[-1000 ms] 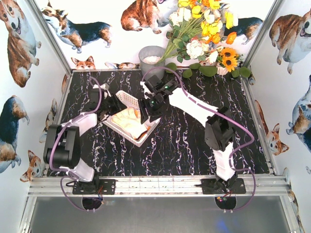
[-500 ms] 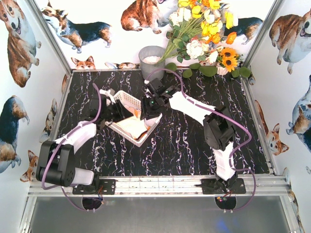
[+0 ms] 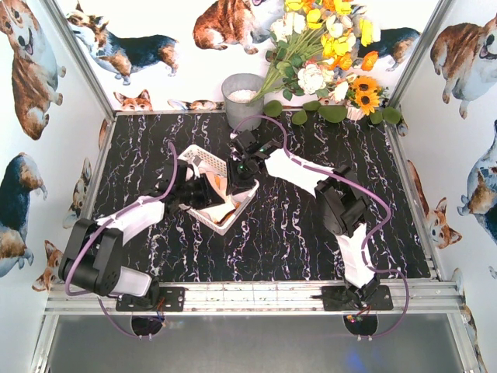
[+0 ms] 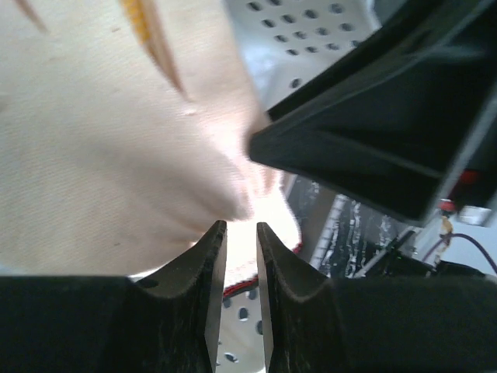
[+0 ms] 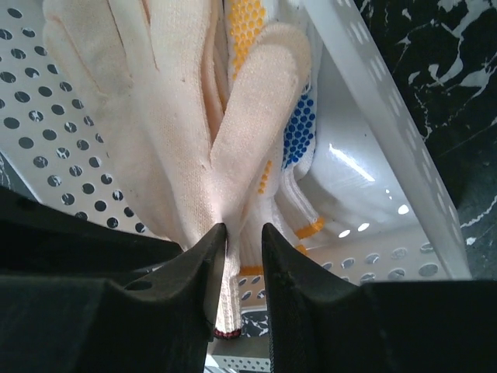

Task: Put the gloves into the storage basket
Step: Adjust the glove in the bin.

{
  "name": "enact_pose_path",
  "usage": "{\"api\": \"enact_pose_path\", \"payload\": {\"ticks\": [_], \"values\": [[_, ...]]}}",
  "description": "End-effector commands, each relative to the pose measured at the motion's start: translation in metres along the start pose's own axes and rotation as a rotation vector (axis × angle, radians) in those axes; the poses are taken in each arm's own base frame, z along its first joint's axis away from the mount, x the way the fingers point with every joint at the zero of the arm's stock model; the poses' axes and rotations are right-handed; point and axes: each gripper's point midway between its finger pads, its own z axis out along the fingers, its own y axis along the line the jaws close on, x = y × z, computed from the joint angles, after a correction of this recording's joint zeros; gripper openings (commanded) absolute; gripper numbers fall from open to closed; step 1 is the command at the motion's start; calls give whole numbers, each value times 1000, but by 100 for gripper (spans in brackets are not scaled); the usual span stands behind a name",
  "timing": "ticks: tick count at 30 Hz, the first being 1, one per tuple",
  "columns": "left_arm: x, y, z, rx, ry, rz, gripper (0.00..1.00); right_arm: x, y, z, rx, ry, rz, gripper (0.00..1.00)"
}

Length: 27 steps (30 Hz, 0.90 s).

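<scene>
The white perforated storage basket point(image 3: 199, 158) sits left of the table's middle, and both grippers are inside it. Several gloves lie in it point(image 3: 226, 213). In the right wrist view a cream glove point(image 5: 171, 101) lies over a white glove with blue and yellow dots point(image 5: 299, 128) against the basket wall point(image 5: 365, 85). My right gripper point(image 3: 238, 177) point(image 5: 243, 227) is part open around the cream glove near its red-trimmed cuff. My left gripper point(image 3: 196, 190) point(image 4: 241, 225) is almost shut, its tips pinching the edge of a cream glove point(image 4: 101, 140) over the basket floor point(image 4: 311, 23).
A grey metal bucket point(image 3: 242, 93) stands at the back, with a bunch of artificial flowers point(image 3: 326, 54) to its right. Metal rails and printed walls close in the table on the left, right and back. The two grippers are close together.
My left gripper has moved right, from the basket's left edge into the basket. My right gripper has moved down. The basket has not visibly moved.
</scene>
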Motion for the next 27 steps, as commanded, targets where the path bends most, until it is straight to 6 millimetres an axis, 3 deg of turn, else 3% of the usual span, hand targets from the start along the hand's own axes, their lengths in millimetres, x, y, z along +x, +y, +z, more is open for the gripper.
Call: {"api": "enact_pose_path", "payload": {"ticks": [1, 7, 11, 22, 27], "values": [[3, 26, 4, -108, -9, 10, 16, -29, 13, 5, -39, -92, -24, 26], [0, 42, 12, -164, -20, 33, 16, -36, 4, 19, -9, -118, -37, 21], [-4, 43, 19, -146, -33, 29, 17, -43, 0, 23, 13, -144, -41, 19], [2, 51, 25, -155, -21, 15, 18, -60, 11, 25, -22, -188, -67, 22], [-18, 17, 17, -59, -76, 83, 38, -64, 20, 11, -40, -195, -113, 31]]}}
